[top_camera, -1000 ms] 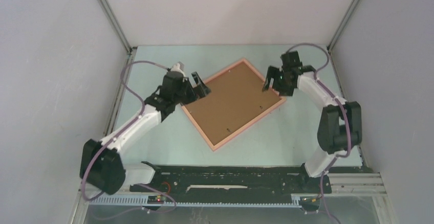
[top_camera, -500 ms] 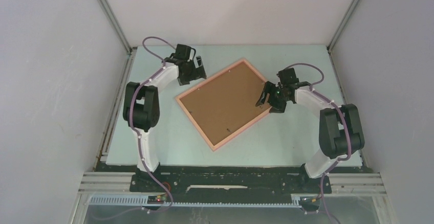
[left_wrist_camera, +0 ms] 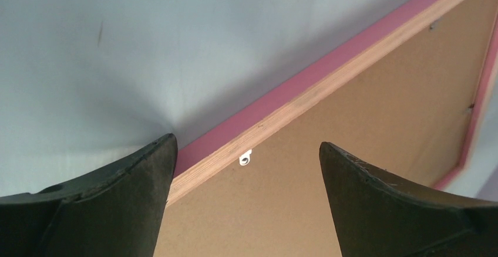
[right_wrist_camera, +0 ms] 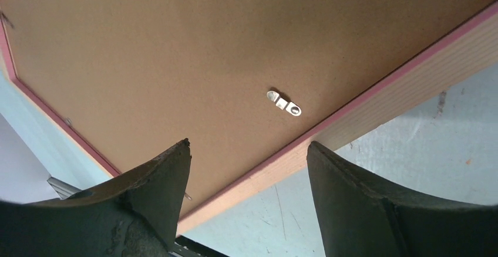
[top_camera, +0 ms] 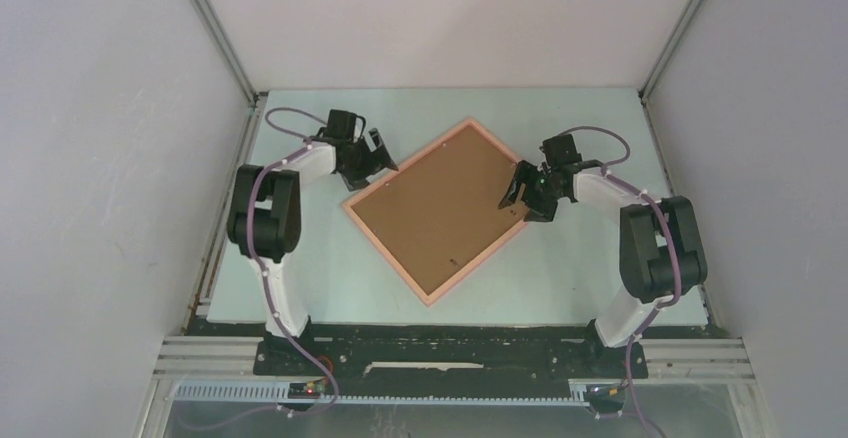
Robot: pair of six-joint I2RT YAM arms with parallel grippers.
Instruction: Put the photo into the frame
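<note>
Left wrist view: my left tool [left_wrist_camera: 246,145], jaws spread, straddles the pink edge of the frame [left_wrist_camera: 305,81], which lies face down on the worktop [left_wrist_camera: 117,46]. Closing here may only push it aside. My right tool [right_wrist_camera: 246,145], also spread, hovers at another edge of the frame and may slip off it. I see no photo.

Above the black base rail [top_camera: 450,343], white arms [top_camera: 282,298] with purple cables [top_camera: 290,111] bore a black left gripper [left_wrist_camera: 246,142] and right gripper [right_wrist_camera: 249,144].
</note>
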